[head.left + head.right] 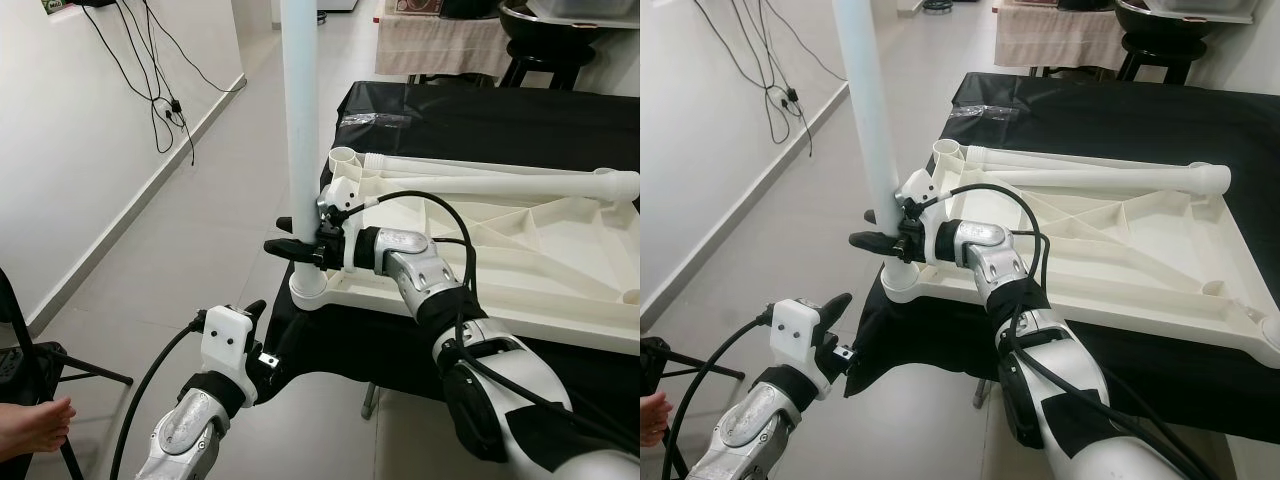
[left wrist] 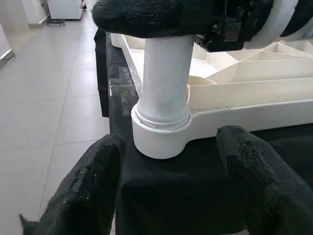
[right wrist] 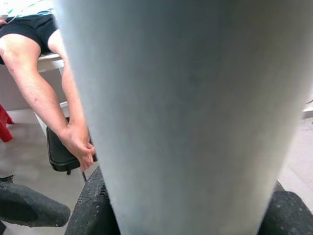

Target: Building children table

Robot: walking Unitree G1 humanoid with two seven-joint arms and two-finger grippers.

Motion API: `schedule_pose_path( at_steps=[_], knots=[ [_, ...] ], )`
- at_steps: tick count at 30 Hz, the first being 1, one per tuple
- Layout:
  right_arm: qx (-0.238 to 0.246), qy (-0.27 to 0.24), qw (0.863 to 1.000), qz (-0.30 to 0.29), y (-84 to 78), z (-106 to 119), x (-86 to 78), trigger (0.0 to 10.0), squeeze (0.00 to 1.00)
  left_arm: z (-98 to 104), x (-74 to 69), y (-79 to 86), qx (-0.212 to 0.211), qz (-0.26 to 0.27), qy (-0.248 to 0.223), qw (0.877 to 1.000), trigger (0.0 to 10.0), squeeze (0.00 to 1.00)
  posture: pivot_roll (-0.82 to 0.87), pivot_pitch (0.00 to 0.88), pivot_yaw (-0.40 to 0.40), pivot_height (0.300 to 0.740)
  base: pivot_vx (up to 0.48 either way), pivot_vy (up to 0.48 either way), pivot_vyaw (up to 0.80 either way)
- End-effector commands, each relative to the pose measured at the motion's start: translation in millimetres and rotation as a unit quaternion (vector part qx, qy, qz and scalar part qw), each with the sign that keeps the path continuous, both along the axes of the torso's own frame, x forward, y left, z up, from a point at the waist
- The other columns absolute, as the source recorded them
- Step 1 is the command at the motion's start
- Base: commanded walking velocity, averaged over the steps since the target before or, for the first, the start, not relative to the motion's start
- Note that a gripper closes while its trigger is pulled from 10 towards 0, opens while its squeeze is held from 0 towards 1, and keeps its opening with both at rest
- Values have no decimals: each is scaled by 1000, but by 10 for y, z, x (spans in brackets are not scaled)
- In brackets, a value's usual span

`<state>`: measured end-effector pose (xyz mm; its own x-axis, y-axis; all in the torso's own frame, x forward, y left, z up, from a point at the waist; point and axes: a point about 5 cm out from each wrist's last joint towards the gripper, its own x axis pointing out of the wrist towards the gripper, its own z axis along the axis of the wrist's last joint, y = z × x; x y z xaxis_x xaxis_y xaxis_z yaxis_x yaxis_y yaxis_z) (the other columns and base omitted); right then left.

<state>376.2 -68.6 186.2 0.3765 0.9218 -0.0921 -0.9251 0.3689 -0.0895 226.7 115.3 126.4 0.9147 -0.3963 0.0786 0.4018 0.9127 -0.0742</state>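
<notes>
At the tabletop's (image 1: 520, 260) corner socket (image 1: 318, 290), the right gripper (image 1: 300, 250) clamps the upright leg (image 1: 300, 120), which could tilt and jam, while the left gripper (image 1: 255, 330) hangs open, empty.

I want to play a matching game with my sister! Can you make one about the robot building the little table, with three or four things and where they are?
Things:
1. upright leg
2. spare leg
3. left gripper
4. tabletop

Places or states:
A. lying flat across the tabletop
B. upside down on the black cloth
C. open, below the table corner
D. standing in the corner socket, held by the right gripper

Pairs: 1-D, 2-A, 3-C, 4-B
</notes>
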Motion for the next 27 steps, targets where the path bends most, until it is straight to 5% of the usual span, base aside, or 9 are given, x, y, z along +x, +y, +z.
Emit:
schedule_pose_path(
  at_steps=[1, 3, 5, 6, 9, 10, 22, 23, 27],
  knots=[
    [-20, 25, 999, 4, -23, -168, -42, 0, 0, -37, -7, 4, 0, 4, 7, 1000, 10000, 0, -5, 77, 3, 740, 0, 0, 0],
    [-39, 12, 999, -10, -98, -219, -50, 0, 0, -33, -5, 5, -1, 4, 7, 1000, 10000, 0, -9, 81, -1, 740, 0, 0, 0],
    [-50, 15, 990, -135, -152, -362, -36, 0, 0, -32, -7, 19, -2, 4, 6, 1000, 10000, 0, -30, 90, -13, 740, 0, 0, 0],
    [-33, 65, 971, -227, -62, -608, -281, 0, 0, -24, -5, 33, -3, 5, 6, 1000, 10000, 0, -33, 91, -4, 740, 0, 0, 0],
    [-33, 65, 971, -227, -62, -608, -281, 0, 0, -24, -5, 33, -3, 5, 6, 1000, 10000, 0, -33, 91, -4, 740, 0, 0, 0],
    [-46, 62, 958, -276, -8, -708, -518, 0, 0, -26, -1, 54, -4, 5, 7, 1000, 10000, 0, -51, 111, 22, 740, 0, 0, 0],
    [1, 40, 924, -380, -123, -436, -85, 0, 0, -25, 23, 68, -3, 14, 4, 1000, 10000, 0, -29, 85, 2, 740, 0, 0, 0],
    [-1, 33, 926, -375, -121, -390, -49, 10000, 24, -27, 23, 64, -3, 12, 5, 1000, 10000, 0, -27, 85, 3, 740, 0, 0, 0],
    [-8, 26, 925, -379, -109, -308, -84, 10000, 24, -30, 26, 60, -3, 9, 6, 1000, 10000, 0, -27, 85, 3, 740, 0, 0, 0]
  ],
)
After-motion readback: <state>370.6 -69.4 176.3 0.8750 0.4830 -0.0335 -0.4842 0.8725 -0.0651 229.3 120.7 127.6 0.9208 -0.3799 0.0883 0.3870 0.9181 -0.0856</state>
